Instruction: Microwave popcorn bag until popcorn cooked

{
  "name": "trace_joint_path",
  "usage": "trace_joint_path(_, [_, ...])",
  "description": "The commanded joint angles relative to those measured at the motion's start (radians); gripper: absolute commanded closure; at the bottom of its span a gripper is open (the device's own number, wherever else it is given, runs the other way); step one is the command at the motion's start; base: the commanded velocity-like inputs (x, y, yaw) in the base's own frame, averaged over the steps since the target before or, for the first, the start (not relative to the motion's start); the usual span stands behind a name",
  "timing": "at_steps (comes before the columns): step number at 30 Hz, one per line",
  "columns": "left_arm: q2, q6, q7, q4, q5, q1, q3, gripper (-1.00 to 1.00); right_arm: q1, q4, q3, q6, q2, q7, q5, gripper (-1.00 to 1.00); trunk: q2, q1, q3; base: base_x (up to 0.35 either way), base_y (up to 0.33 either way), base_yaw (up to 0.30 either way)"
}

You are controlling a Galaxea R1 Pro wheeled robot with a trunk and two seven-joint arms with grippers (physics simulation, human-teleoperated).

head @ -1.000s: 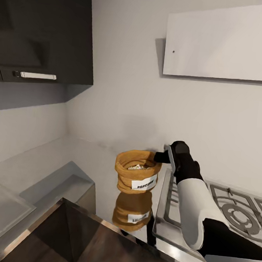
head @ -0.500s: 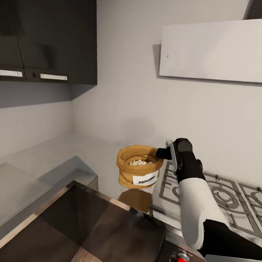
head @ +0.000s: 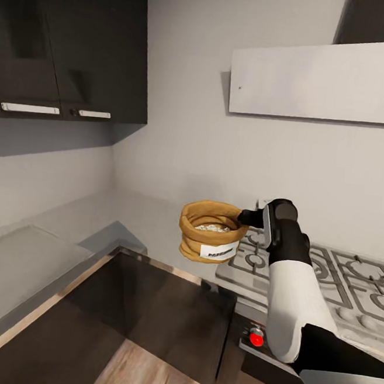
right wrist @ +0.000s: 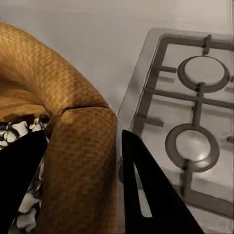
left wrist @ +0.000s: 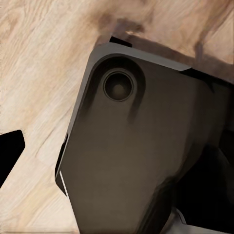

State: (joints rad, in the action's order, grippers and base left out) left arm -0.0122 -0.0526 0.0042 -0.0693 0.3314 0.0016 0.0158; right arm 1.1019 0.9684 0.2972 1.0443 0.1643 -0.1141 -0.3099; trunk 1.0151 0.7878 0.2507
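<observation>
The tan-brown popcorn bag (head: 209, 235) hangs in the air over the front of the glossy grey countertop (head: 148, 220), its white label facing me. Whitish popcorn (head: 213, 226) lies inside it. My right gripper (head: 247, 217) is shut on the bag's rolled rim on the hob side. In the right wrist view the two black fingers (right wrist: 146, 190) straddle the rim of the popcorn bag (right wrist: 73, 146), and popcorn (right wrist: 19, 134) shows beside them. In the left wrist view one black finger (left wrist: 9, 151) hangs over wooden floor. The microwave is out of view.
A steel gas hob (head: 325, 275) with grey grates lies right of the bag, with a red knob (head: 256, 339) on its front. Dark wall cabinets (head: 71, 45) hang at upper left and a white hood (head: 326, 81) above the hob. The robot's dark base (left wrist: 131, 146) stands on the floor.
The bag has come up off the countertop in my right gripper, and its reflection beneath it is gone. The whole view has also shifted, showing more of the cabinet fronts below.
</observation>
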Motion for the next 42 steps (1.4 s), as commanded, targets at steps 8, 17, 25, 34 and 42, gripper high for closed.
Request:
trace_joint_path(8, [0.001, -0.001, 0.0, -0.001, 0.003, 0.0, 0.001, -1.0, -0.021, -0.005, 0.005, 0.003, -0.003, -0.01, -0.011, 1.0, 0.001, 0.0, 0.001, -0.346, 0.0, 0.0])
trace_joint_path(17, [0.001, -0.001, 0.0, -0.001, 0.003, 0.0, 0.001, -1.0, -0.06, -0.005, 0.005, 0.003, -0.003, -0.007, -0.017, 1.0, 0.001, 0.0, 0.001, -0.346, 0.0, 0.0])
trace_joint_path(25, [0.001, -0.001, 0.0, -0.001, 0.003, 0.0, 0.001, -1.0, -0.062, -0.006, 0.005, 0.003, -0.003, -0.007, -0.016, 1.0, 0.001, 0.0, 0.001, -0.346, 0.0, 0.0])
trace_joint_path(34, [0.0, -0.001, 0.0, -0.001, 0.003, 0.0, 0.0, -1.0, -0.062, -0.019, 0.005, 0.003, -0.003, -0.008, -0.019, 1.0, 0.001, 0.0, 0.001, -0.345, 0.0, 0.0])
trace_joint_path(42, [0.0, -0.001, 0.0, -0.001, 0.003, 0.0, 0.001, -1.0, -0.062, -0.02, 0.005, 0.003, -0.003, -0.006, -0.027, 1.0, 0.001, 0.0, 0.001, -0.314, 0.0, 0.0])
